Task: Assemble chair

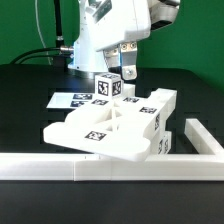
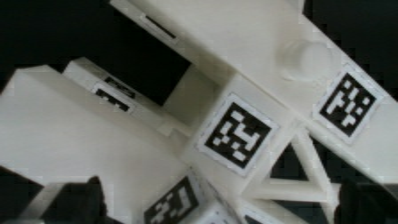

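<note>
Behind border rail (image 1: pixel 110 167), chair assy (image 1: pixel 115 125) w/ tagged X-braced panel (image 2: pixel 267 135), marker board (image 1: pixel 75 101) beyond it, gripper (image 1: pixel 128 72) hung above assy, fingers open.

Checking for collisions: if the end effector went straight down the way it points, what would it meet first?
Probably the tagged block it hangs over, standing on the chair parts; the end effector seems just beside it, so depth is uncertain.
</note>
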{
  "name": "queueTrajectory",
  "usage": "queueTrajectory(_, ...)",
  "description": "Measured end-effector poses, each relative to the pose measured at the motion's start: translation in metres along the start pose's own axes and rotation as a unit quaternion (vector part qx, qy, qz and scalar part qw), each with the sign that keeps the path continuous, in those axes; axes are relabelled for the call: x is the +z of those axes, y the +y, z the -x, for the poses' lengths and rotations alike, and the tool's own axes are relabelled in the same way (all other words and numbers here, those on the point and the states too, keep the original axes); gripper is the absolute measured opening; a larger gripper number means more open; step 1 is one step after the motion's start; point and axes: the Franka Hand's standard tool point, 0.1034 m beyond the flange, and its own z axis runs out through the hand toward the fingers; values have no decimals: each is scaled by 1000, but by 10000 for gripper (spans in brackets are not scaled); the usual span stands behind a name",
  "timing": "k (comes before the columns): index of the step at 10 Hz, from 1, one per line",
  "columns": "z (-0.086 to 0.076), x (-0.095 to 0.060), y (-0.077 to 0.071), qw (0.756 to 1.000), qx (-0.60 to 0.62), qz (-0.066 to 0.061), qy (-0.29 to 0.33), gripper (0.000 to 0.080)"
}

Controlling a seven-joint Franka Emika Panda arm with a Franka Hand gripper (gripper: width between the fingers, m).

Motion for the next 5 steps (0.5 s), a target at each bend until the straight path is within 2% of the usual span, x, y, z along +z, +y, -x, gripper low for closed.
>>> queueTrajectory(2, 0, 1, -1, 992, -126, 12, 4, 649)
queueTrajectory(5, -2, 1, -1, 976, -217, 15, 5, 649)
